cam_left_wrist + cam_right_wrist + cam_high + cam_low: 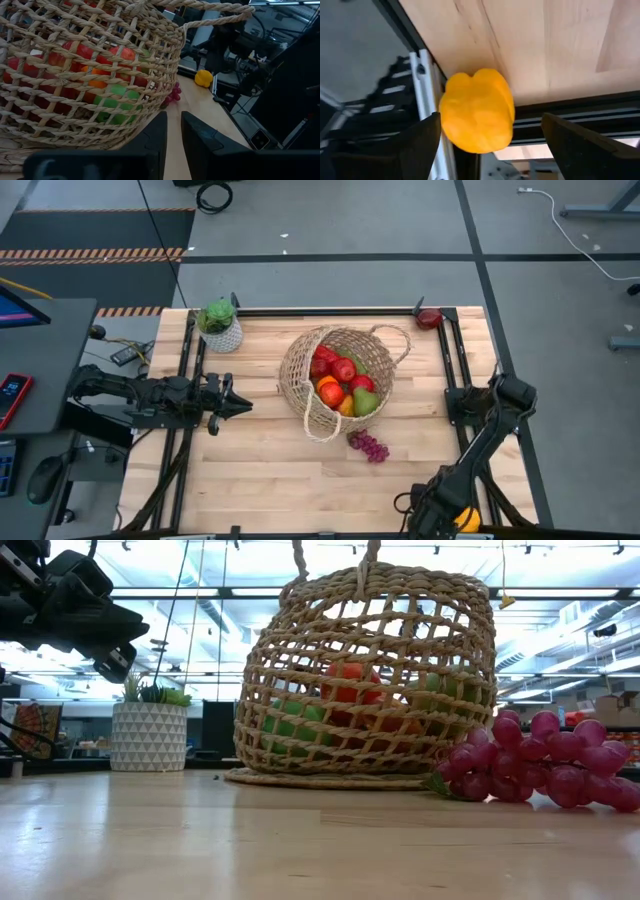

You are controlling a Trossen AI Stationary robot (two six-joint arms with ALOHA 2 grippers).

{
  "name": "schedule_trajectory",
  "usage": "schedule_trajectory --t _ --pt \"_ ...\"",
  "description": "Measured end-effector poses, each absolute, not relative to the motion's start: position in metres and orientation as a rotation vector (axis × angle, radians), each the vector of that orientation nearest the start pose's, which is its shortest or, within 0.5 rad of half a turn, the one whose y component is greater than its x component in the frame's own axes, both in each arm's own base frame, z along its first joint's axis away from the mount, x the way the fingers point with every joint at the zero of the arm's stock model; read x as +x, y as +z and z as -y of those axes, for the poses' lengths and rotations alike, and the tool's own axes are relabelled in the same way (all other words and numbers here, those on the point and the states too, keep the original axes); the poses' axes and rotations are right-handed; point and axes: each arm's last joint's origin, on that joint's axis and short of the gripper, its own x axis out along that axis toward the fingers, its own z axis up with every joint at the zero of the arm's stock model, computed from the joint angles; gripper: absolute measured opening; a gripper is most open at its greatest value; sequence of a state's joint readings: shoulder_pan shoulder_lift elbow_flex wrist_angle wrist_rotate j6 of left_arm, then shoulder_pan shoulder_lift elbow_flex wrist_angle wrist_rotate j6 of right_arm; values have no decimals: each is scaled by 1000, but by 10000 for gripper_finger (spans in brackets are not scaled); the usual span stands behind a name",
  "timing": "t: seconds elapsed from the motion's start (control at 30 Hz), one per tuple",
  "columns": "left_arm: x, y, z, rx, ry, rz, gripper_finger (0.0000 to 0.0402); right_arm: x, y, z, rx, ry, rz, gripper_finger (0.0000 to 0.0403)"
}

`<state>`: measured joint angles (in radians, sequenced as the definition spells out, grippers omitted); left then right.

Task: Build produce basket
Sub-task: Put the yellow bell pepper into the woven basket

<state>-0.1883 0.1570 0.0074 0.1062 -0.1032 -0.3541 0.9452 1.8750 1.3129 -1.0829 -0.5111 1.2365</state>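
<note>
The woven basket stands on its base mid-table, holding red apples, an orange and green fruit. Purple grapes lie on the table just near-side of it. A yellow pepper lies at the table's near right corner, partly over the black frame rail. My right gripper is open and points steeply down, one finger on either side of the pepper; I see no contact. My left gripper is shut, level, left of the basket, touching nothing. A red piece of produce sits at the far right corner.
A white pot with a green plant stands at the far left, behind my left gripper. Black frame rails run along the table's sides. Bare wood lies near-side and left of the grapes.
</note>
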Motion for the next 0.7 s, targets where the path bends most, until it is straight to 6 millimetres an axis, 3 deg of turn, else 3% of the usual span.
schedule_trajectory --t 0.2,0.7 --pt "106 163 17 -347 -77 -57 62 180 166 -287 287 -132 -2105 347" --pt "106 163 17 -347 -77 -57 62 182 165 -301 326 -1 -2118 347"
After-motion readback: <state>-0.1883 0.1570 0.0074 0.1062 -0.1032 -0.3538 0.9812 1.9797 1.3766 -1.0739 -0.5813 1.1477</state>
